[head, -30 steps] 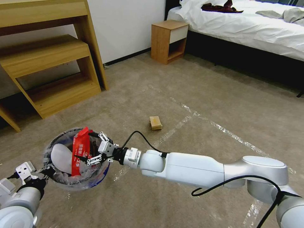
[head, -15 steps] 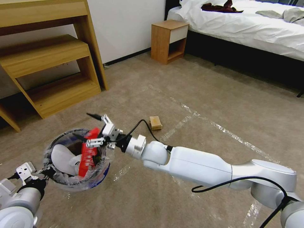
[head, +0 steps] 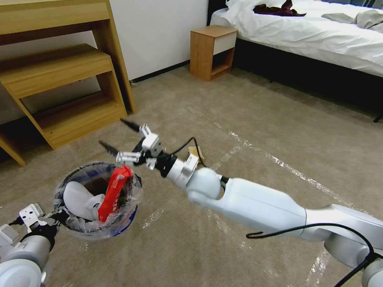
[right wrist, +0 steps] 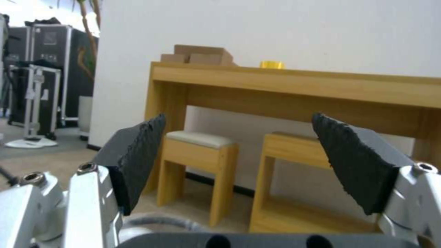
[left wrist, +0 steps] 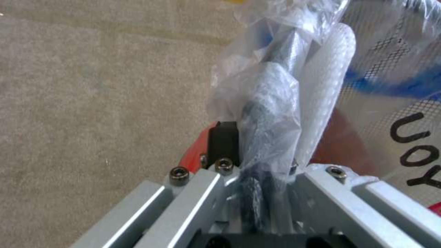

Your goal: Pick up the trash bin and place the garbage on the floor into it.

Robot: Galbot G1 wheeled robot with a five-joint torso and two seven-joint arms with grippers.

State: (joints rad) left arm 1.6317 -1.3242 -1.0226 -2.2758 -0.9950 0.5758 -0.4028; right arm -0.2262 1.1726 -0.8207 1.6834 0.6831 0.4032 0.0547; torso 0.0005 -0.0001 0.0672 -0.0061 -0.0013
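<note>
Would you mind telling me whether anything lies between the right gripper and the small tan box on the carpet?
Nothing visible does. The right gripper hangs open above the trash bin; the tan box lies on bare floor behind that arm's wrist.

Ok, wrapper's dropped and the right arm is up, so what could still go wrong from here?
1. The red wrapper stands on end, its top above the trash bin rim, so it might tip out if the bin is jolted.
2. The left gripper pinches only the bin's bag-covered rim; the plastic could slip.
3. The small tan box lies half hidden behind the right gripper, open above the bin, so reaching for it may be misjudged.
</note>
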